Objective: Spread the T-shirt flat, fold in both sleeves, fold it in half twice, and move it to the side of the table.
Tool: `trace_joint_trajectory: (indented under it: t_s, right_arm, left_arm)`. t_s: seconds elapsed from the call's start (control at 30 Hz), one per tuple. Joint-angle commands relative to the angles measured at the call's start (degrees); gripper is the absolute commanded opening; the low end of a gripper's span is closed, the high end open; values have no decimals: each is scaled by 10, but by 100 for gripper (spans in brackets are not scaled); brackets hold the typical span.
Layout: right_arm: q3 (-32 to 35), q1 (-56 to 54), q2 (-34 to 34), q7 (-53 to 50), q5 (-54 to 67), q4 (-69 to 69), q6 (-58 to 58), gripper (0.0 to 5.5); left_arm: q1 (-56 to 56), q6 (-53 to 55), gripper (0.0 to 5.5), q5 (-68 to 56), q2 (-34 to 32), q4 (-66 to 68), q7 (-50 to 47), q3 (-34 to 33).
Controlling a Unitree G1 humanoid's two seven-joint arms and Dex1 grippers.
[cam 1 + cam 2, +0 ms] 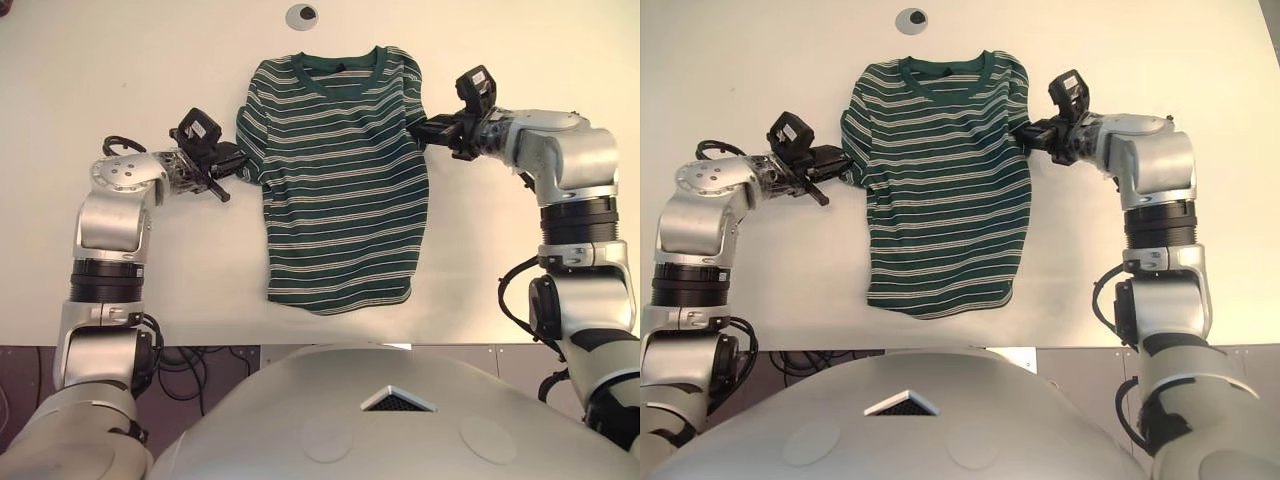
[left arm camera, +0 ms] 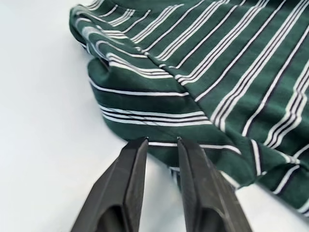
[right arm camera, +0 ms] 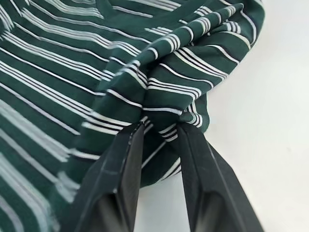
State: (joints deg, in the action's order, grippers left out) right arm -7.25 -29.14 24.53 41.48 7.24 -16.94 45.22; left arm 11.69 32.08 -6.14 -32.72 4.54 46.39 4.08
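A dark green T-shirt [image 1: 340, 190] with white stripes lies face up in the middle of the white table [image 1: 120, 70], collar at the far side, both sleeves bunched against the body. My left gripper [image 1: 234, 162] lies low at the shirt's left sleeve [image 2: 145, 104]. It is open by a narrow gap, its tips [image 2: 162, 140] just touching the sleeve hem, with bare table showing between the fingers. My right gripper [image 1: 424, 131] is at the right sleeve and is shut on a gathered fold of that sleeve [image 3: 169, 104], which bulges up between the fingers.
A small round dark-and-white disc [image 1: 301, 15] sits on the table just beyond the collar. Bare white tabletop spreads to the left and right of the shirt. The table's near edge [image 1: 200, 345] runs just below the shirt's hem.
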Motion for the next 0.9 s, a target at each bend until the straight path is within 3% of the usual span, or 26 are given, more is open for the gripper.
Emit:
trace_joint_trajectory:
  t_s: [0.03, 0.2, 0.37, 0.5, 0.67, 0.8, 0.9]
  right_arm:
    - [-46, -14, -36, -66, -61, -54, -78, 121]
    - [-72, -32, -27, -116, -122, -127, -162, 121]
    - [-55, -94, -19, -218, -169, -303, -278, 121]
    - [-46, -128, 0, -233, -183, -367, -336, 121]
    - [8, -127, -12, -232, -138, -237, -405, 121]
    - [28, -47, -19, -91, -21, -57, -297, 121]
    - [27, 9, -12, -43, 28, 41, -218, 121]
  left_arm:
    - [7, -11, 106, 12, 11, 35, -9, 23]
    - [7, -49, 106, 50, 9, 87, -33, 53]
    - [18, -85, 106, 90, -18, 150, -71, 59]
    - [112, -154, 106, 120, -43, 300, -142, 35]
    - [183, -188, 106, 87, -3, 336, -175, -8]
    - [192, -167, 106, 58, -9, 287, -169, -42]
    - [186, -139, 106, 47, -26, 223, -166, -62]
